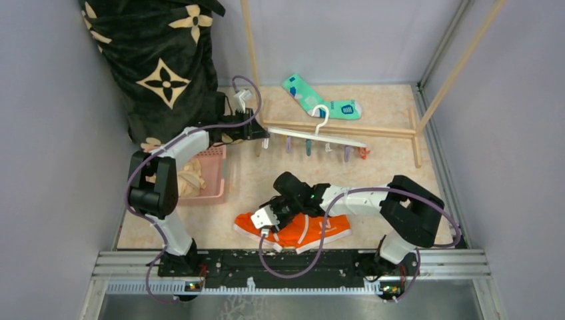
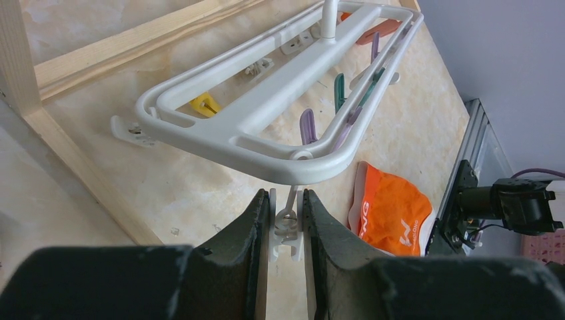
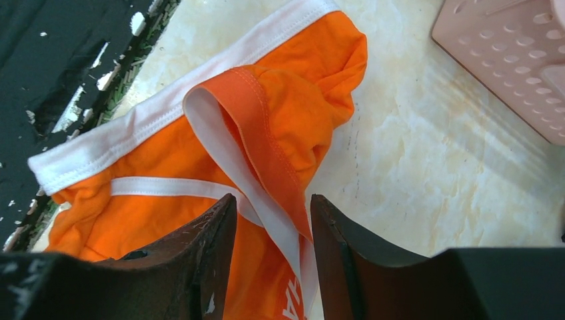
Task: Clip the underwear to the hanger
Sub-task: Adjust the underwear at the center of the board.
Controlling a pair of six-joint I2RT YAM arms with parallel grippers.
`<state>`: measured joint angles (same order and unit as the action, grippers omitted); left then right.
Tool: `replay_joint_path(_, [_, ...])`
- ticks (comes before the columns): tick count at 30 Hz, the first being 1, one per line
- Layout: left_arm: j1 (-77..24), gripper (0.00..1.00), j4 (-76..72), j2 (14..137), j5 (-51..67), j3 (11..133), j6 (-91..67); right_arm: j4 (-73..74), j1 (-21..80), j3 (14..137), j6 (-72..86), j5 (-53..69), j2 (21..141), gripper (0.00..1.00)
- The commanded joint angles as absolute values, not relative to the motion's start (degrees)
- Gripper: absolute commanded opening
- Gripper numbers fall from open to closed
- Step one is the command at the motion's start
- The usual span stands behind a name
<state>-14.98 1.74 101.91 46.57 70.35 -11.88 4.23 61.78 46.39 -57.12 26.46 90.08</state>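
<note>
Close by, the underwear (image 3: 293,60) lies bunched on the table (image 3: 433,167) at its near edge. The right claw (image 3: 272,199) stands over it, half apart, with a raised fold of waistband running up between its jaws; it looks set to pinch that edge and lift it, though I see no squeeze yet. Farther back the left claw (image 2: 286,200) is clamped on a white peg (image 2: 288,233) dangling from the end of the hanger (image 2: 276,93), likely squeezing it agape for the cloth.
</note>
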Motion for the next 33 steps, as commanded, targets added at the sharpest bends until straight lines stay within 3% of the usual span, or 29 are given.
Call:
replay_joint_path(1, [-14.4, 0.00, 0.8, 102.2, 48.5, 72.5, -12.5, 2.1, 60.9, 48.7, -58.7, 28.0, 90.7, 0.45])
replay_joint_path(8, [-14.2, 0.00, 0.8, 102.4, 48.8, 72.6, -12.7, 0.0, 60.6, 49.3, -57.8, 28.2, 92.3, 0.37])
replay_joint_path(23, [-14.1, 0.00, 0.3, 102.1, 49.7, 72.6, -12.7, -3.0, 58.2, 49.1, -46.1, 27.7, 91.0, 0.04])
replay_joint_path(33, [-14.1, 0.00, -5.9, 99.8, 54.8, 70.1, -16.0, -12.1, 55.5, 43.3, -22.2, 24.2, 82.2, 0.00])
